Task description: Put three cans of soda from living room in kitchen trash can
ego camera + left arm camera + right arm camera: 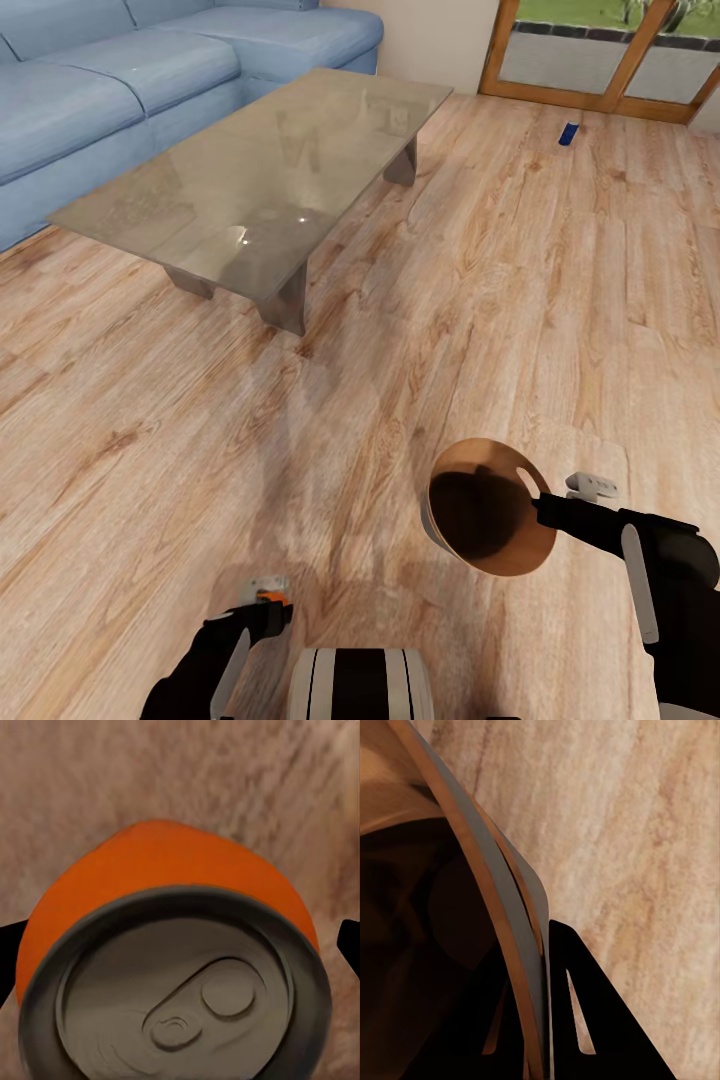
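My left gripper [266,603] hangs low over the plank floor, open around an orange soda can [172,870]. The can's grey top [176,997] faces the left wrist camera, between the black fingers [349,943]. My right gripper [540,506] is shut on the rim of the brown wooden trash can [488,508]. The bucket is tipped so that its dark inside shows. In the right wrist view its thin wall [499,892] runs between the fingers [592,1020]. A dark blue can [569,133] lies on the floor far ahead on the right, near the glass door.
A shiny low table [270,170] stands ahead on the left, with the blue sofa [120,70] behind it. A wood-framed glass door [600,60] is at the far right. Pale plank floor [480,300] stretches between me and the blue can.
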### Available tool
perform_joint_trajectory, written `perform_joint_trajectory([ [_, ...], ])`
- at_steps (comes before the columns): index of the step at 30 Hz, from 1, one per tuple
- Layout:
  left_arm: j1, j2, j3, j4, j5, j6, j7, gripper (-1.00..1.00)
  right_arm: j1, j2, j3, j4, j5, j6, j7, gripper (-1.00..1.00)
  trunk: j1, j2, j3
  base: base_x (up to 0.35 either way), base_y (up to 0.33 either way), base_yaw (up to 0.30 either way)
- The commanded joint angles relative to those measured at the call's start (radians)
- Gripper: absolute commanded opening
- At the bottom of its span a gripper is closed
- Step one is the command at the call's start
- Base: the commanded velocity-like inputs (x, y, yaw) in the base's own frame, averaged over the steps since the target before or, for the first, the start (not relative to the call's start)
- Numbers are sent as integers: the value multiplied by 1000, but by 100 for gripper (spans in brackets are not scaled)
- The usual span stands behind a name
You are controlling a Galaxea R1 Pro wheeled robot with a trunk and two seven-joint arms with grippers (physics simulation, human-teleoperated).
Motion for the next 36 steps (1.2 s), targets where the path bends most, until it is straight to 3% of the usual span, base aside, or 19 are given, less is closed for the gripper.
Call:
perform_joint_trajectory([
  [1,-1,0,0,1,0,-1,0,100,0,0,0,0,-30,5,4,-100,0,0,0,0,0,0],
  [4,-2,0,0,5,0,-2,0,100,0,0,0,0,-30,5,4,-100,0,0,0,0,0,0],
  [5,-2,0,0,6,0,-2,2,-100,0,0,0,0,-30,5,4,-100,0,0,0,0,0,0],
  [10,-2,-1,1,7,2,-4,64,-100,0,0,0,0,-30,5,4,-100,0,0,0,0,0,0],
  [20,-2,-9,-2,-11,2,-2,82,-100,0,0,0,0,-30,5,4,-100,0,0,0,0,0,0],
  [23,-2,-13,-60,-88,3,27,90,-100,0,0,-1,0,-30,5,4,-100,0,0,0,0,0,0],
  [27,5,-22,-117,-285,5,209,93,-100,0,0,-1,0,-29,5,4,-100,0,0,0,0,0,0],
  [29,17,-21,-124,-381,9,256,93,-100,0,0,-1,0,-29,5,4,-100,0,0,0,0,0,0],
  [30,53,-18,-128,-481,9,326,92,-100,0,0,-1,0,-29,5,4,-100,0,0,0,0,0,0],
  [36,142,-12,-141,-671,14,429,73,-100,-1,0,-1,0,-30,5,4,-100,0,0,0,0,0,0],
])
